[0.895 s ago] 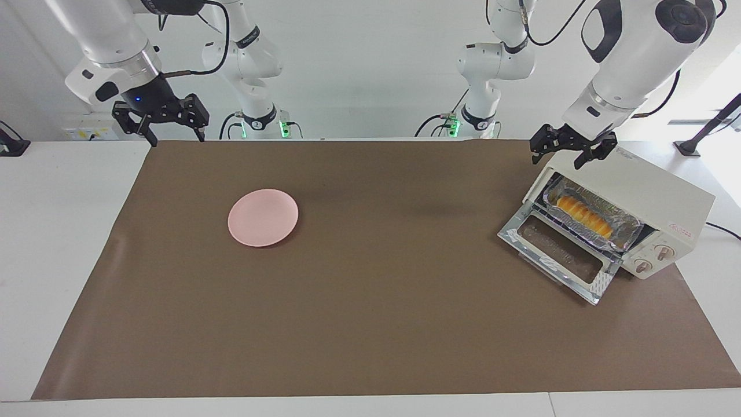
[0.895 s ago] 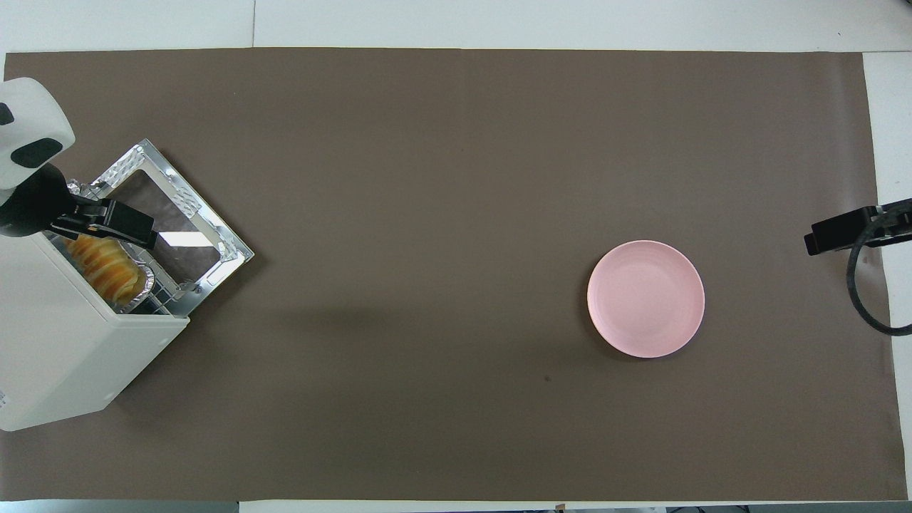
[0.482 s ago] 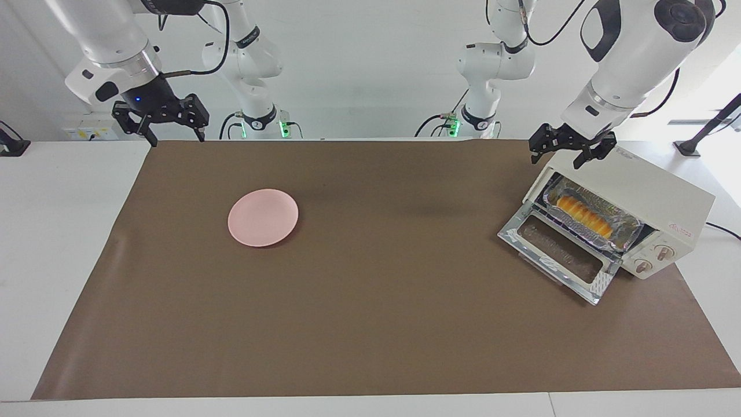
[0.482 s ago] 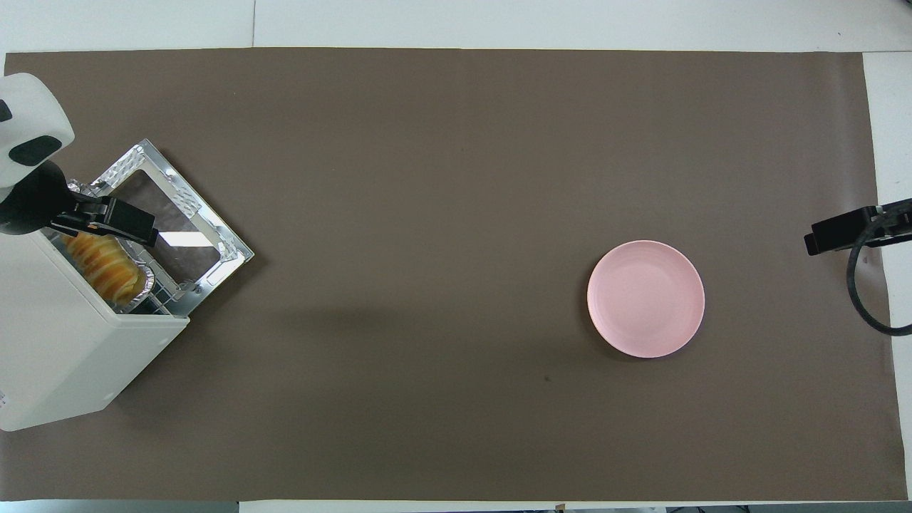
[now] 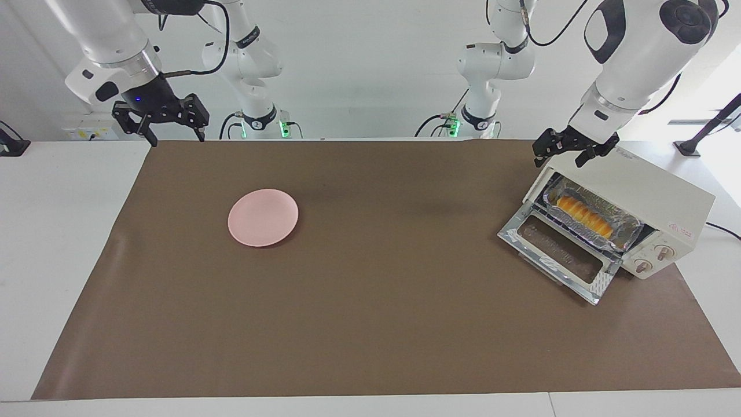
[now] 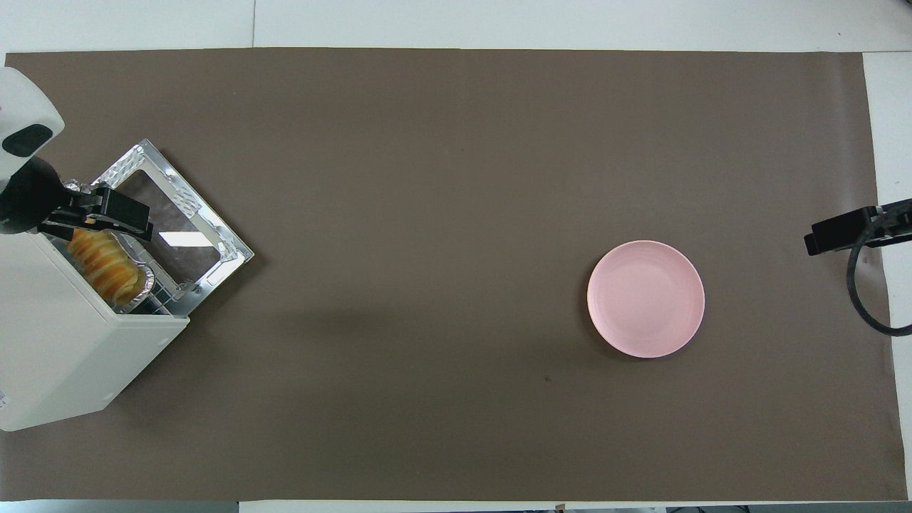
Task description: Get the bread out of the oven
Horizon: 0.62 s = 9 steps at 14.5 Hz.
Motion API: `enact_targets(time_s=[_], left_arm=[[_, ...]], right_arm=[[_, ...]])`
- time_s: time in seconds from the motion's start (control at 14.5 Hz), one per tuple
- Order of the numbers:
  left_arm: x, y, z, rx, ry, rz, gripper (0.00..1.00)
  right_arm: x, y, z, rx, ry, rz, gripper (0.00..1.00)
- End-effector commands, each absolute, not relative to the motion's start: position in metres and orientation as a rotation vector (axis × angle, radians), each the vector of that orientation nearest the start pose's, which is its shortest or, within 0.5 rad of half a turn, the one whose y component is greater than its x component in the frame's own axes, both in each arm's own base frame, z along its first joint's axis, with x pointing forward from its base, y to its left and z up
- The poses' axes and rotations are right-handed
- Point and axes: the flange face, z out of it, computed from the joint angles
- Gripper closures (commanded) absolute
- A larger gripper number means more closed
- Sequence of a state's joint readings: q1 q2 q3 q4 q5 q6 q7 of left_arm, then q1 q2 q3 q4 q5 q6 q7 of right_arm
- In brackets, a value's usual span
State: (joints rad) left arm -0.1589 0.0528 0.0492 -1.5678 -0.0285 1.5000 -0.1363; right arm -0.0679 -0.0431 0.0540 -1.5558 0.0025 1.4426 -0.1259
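I am holding the left gripper (image 5: 570, 155), fingers spread wide and empty, over the toaster oven's (image 5: 648, 197) top corner; the bread loaf (image 5: 583, 216) is lying below them on its foil tray (image 5: 628, 230), and I am holding my height.

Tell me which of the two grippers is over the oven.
The left gripper, above the oven top by the open door; the right gripper waits over the table's other end.

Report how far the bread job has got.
Done: the oven door is dropped open. In hand: the left tool hangs open over the oven's top edge, holding nothing. Left: the bread lies on its foil tray inside, ungrasped. The pink plate is bare; the right tool waits, open.
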Motion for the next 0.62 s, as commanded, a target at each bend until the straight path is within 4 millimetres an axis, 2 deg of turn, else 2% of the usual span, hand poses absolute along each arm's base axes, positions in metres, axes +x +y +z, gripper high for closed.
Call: enact_targets(time_s=[0.0,0.21,0.28,0.34,0.55], left_arm=[[0.593,-0.054,0.575,-3.106,-0.317,0.166,0.00],[0.628,-0.025,0.551,-3.044,-0.609,0.105,0.00],[0.634,-0.021,0.543,-3.033,-0.644,0.071,0.00],[0.636,-0.008,0.530,-3.011,-0.708,0.055,0.00],[0.638,-0.005,0.492,-2.911,-0.980,-0.025,0.00]], right_arm=[[0.521,-0.008,0.645,-3.115,-0.191,0.120,0.00],[0.521,-0.008,0.645,-3.115,-0.193,0.120,0.00],[0.521,-0.008,0.645,-3.115,-0.193,0.120,0.00],[0.521,-0.008,0.644,-3.115,-0.193,0.123,0.00],[0.521,-0.008,0.645,-3.115,-0.191,0.120,0.00]])
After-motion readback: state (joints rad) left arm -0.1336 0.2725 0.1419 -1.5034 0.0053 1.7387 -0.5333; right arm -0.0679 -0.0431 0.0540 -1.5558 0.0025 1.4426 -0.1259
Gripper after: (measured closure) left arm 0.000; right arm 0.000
